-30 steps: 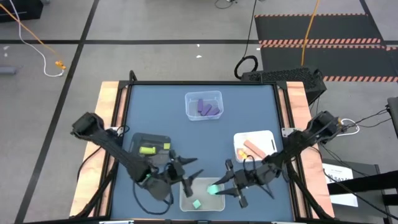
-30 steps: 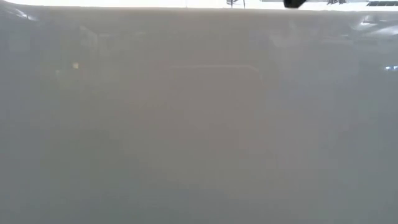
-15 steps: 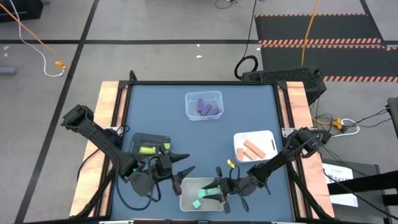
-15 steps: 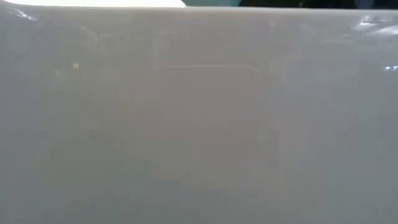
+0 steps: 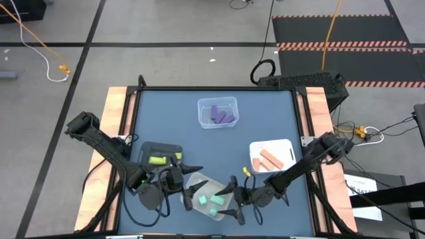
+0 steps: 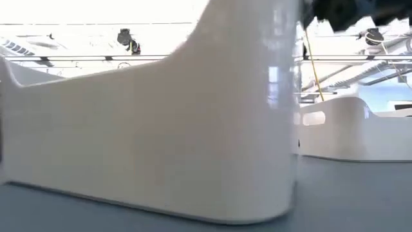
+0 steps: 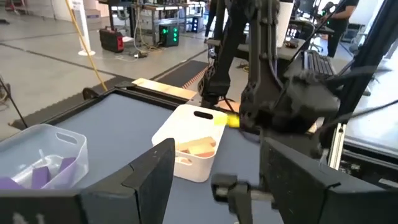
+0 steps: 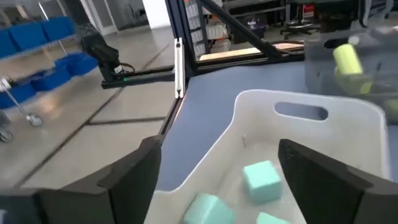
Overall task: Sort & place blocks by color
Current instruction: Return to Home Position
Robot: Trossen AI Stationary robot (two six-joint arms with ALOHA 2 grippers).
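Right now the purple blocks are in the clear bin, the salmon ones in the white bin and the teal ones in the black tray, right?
No: the high view shows the teal blocks in the pale bin at the near edge; the black tray holds a yellow-green block. The rest stands.

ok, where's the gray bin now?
High view: the gray bin sits askew at the middle of the table's arm-side edge, between the left gripper and the right gripper, with teal blocks inside.
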